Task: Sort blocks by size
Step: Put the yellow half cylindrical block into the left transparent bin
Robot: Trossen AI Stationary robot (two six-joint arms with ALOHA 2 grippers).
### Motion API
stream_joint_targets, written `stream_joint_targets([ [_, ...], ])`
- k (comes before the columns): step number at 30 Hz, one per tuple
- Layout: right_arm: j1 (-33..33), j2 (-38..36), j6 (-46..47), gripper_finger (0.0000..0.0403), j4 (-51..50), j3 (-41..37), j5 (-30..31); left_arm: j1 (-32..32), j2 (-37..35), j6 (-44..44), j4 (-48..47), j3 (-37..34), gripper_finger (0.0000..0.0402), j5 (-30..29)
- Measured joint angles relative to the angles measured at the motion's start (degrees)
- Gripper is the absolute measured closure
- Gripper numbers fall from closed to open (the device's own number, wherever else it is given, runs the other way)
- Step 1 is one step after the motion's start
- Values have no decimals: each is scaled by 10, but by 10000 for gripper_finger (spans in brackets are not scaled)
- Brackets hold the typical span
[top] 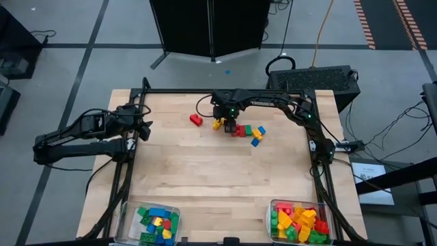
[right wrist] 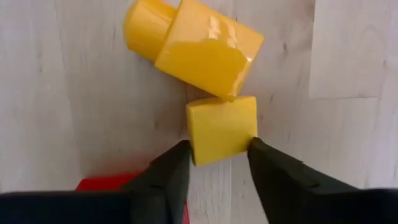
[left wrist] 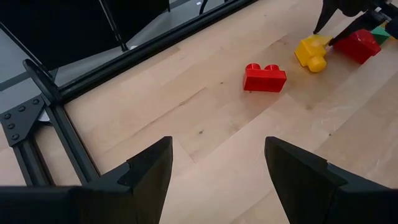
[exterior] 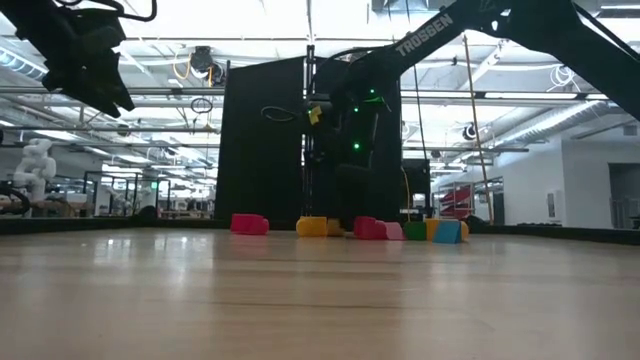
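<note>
1. Blocks fill two bins at the tabletop's near edge, the left bin [top: 153, 224] and the right bin [top: 299, 220]; a few loose ones lie near the far edge.
2. The left gripper [top: 145, 126] waits over the left edge, fingers [left wrist: 149, 171] open and empty.
3. A red block [top: 196, 120] lies alone, left of the cluster.
4. The right gripper [right wrist: 217, 163] has its fingers touching both sides of a small yellow block [right wrist: 222, 128], beside a larger yellow one [right wrist: 202, 51]. The pick seems under way; next the fingers close.
5. Which bin takes small blocks cannot be told.
</note>
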Motion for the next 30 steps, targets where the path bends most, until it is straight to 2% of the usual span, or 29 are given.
stream_joint_targets([
  [8,6,3,12,352,-33,3,4,0,0,0,0,0,146,0],
  [13,10,13,34,397,-45,4,-3,0,0,0,0,0,146,0],
  [19,24,11,68,403,-57,4,-4,0,0,0,0,0,146,0],
  [24,53,1,109,403,-65,4,-35,0,0,-1,0,0,146,0],
  [27,67,-10,130,403,-68,12,-29,0,0,-1,0,0,146,0],
  [30,78,-17,151,394,-79,39,6,0,0,-2,0,0,146,0],
])
